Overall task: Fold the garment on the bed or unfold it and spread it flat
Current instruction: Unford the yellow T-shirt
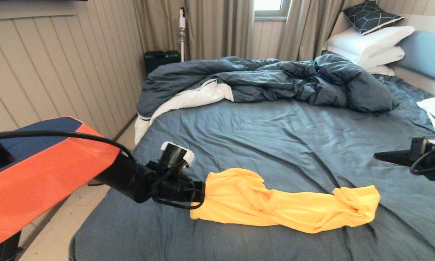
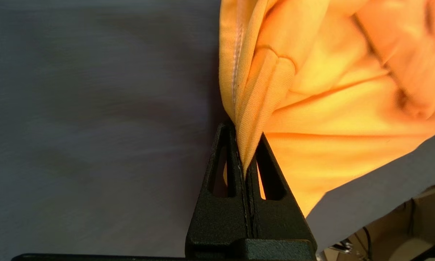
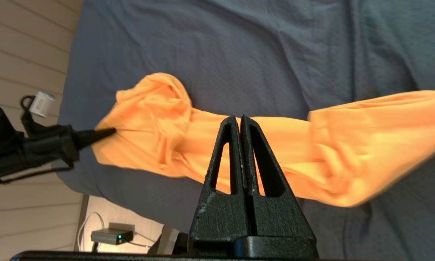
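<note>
Your left gripper point(image 2: 247, 145) pinched the yellow T-shirt point(image 1: 286, 204) on the bed point(image 1: 275, 137). Your right gripper point(image 3: 241, 121) hung above, jaws squeezed together, holding nothing.

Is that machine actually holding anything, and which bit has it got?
Yes. The left gripper is shut on the yellow T-shirt, pinching a bunched fold at its end near the bed's edge. The right gripper is shut and holds nothing.

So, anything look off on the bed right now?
Yes: the garment lies bunched into a twisted rope across the bed instead of flat. The left gripper is shut on its edge; the right gripper hangs shut and empty above it.
</note>
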